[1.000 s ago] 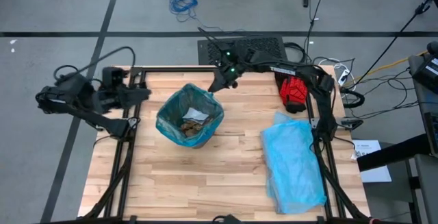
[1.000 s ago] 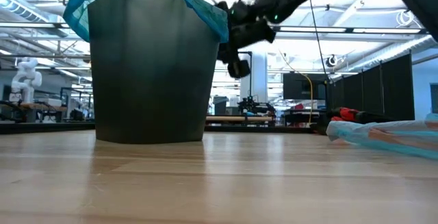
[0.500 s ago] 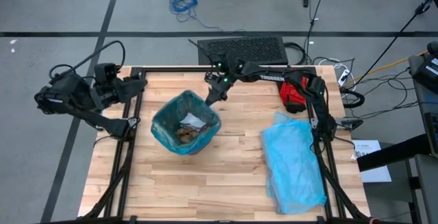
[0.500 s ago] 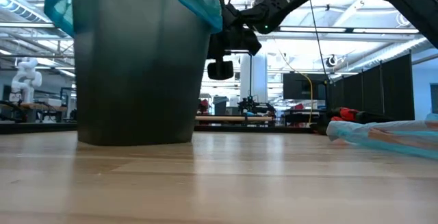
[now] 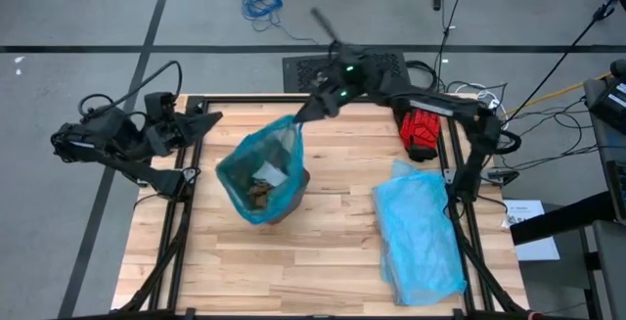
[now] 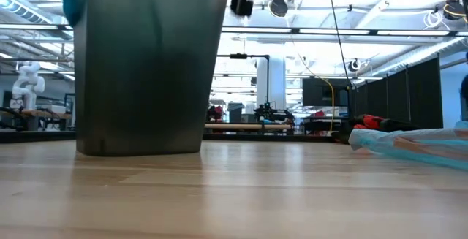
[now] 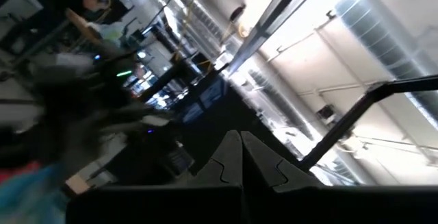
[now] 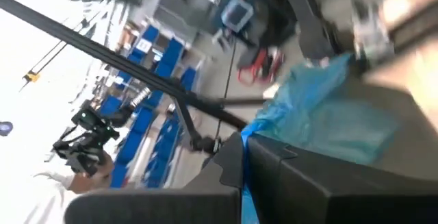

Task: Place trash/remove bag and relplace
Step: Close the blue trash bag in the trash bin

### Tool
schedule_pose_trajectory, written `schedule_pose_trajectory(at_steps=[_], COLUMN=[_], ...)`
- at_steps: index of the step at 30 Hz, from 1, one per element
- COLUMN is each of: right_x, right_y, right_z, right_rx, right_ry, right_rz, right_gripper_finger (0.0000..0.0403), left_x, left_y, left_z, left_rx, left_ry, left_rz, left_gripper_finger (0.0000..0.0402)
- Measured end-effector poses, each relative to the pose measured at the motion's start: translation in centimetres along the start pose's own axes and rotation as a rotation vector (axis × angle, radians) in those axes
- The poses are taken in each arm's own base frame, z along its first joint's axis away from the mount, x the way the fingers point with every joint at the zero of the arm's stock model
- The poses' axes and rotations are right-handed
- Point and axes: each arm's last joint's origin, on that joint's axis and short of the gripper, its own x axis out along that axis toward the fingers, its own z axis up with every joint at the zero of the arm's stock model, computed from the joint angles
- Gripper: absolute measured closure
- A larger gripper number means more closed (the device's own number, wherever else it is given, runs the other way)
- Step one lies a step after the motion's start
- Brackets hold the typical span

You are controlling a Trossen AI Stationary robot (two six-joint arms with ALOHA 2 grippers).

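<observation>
Since the earlier frames the right claw (image 5: 295, 121) has been swung toward the counter's far edge, and the far side of the bag (image 5: 256, 168) has been drawn up with it, so the bag's rim is now stretched to a peak instead of lying round over the bin (image 6: 142, 63).

The wooden counter (image 5: 323, 251) is seen from above with the paler blue bag (image 5: 419, 230) lying flat on its right side, well apart from the bin. The bin stands left of centre; in the low view its dark wall fills the left of the picture, with a strip of teal plastic at its upper left edge. The bag is still partly in the bin, its lifted side leading to the right claw. That claw is clenched on the bag's rim; in its wrist view, blue plastic is seen pinched between the closed fingers (image 8: 280, 169).

The left claw (image 5: 213, 119) is held at the counter's far left corner, clear of the bin, clenched on nothing.

A red glove (image 5: 421, 132) lies near the far right edge. The trash (image 5: 259, 191), brown scraps with a white piece beside them, is seen inside the bag.
</observation>
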Motion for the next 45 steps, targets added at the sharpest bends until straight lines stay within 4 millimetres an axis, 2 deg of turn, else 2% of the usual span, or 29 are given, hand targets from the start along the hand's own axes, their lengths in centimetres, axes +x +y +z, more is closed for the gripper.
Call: schedule_pose_trajectory(at_steps=[5,9,13,17,22,28,32,39,45], right_x=[-1.7,-1.5,-0.3,0.7,1.1,1.2,1.5,2.0,2.2], right_y=[4.8,6.5,6.5,5.3,5.6,5.8,6.0,6.5,7.0], right_z=[-0.1,-0.7,-1.5,-2.3,-2.5,-2.6,-2.9,-3.2,-3.1], right_rx=[-0.143,-0.177,-0.168,-0.136,-0.15,-0.144,-0.144,-0.145,-0.159], right_ry=[-0.09,-0.119,-0.101,-0.069,-0.065,-0.056,-0.046,-0.037,-0.056], right_rz=[-0.001,-0.01,-0.035,-0.112,-0.098,-0.088,-0.078,-0.059,-0.028], right_gripper_finger=[0.0403,0.0403,0.0403,0.0403,0.0403,0.0403,0.0403,0.0403,0.0403], left_x=[0.2,0.4,0.3,0.1,-0.5,-0.9,-0.7,0.7,2.8], left_y=[0.6,1.2,1.7,1.3,0.7,1.1,1.4,3.1,4.9], left_z=[-0.7,-1.4,-1.6,-0.9,0.2,-0.2,-0.7,-1.7,-2.5], left_rx=[0.037,0.094,0.133,0.224,0.377,0.528,0.592,0.673,0.723], left_ry=[0.042,0.066,0.073,0.118,0.339,0.564,0.634,0.742,0.87], left_rz=[0.076,0.151,0.225,0.284,0.423,0.51,0.509,0.602,0.615], left_gripper_finger=[0.0401,0.0401,0.0401,0.0401,0.0401,0.0399,0.037,0.0287,0.0265])
